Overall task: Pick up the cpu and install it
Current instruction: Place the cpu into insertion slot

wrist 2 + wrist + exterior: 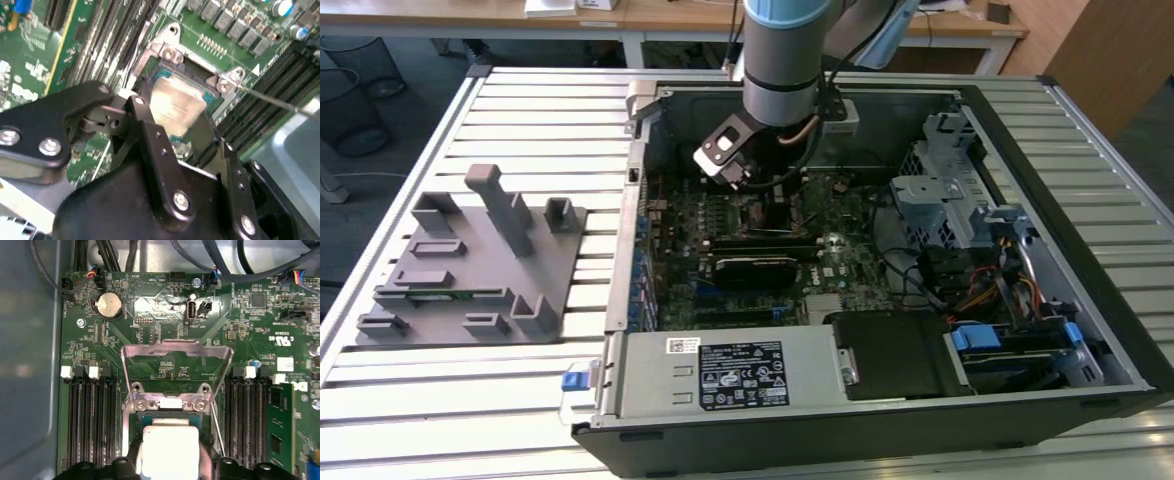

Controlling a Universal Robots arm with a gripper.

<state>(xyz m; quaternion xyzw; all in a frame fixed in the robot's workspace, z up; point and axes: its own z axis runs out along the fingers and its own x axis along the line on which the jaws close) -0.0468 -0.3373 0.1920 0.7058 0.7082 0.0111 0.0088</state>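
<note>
Cpu point(169, 452), pale silvery plate facing up, is sitting between the two black fingers point(150, 142) of the gripper point(181, 125), which are pinching narrowly on its opposite edges and holding it directly over the socket point(167, 416); whether it is resting in the socket, I cannot tell. Just beyond, the metal load plate point(177, 347) is standing swung open, and a thin lever point(275, 100) is angling off beside it. Memory slots point(92, 420) are running along both sides on the green motherboard point(150, 290). In the exterior view the arm point(781, 60) is reaching down into the open computer case point(987, 95), which is lying on a slatted table point(534, 110); a grey fixture point(467, 260) is lying well apart, toward the exterior view's left.
</note>
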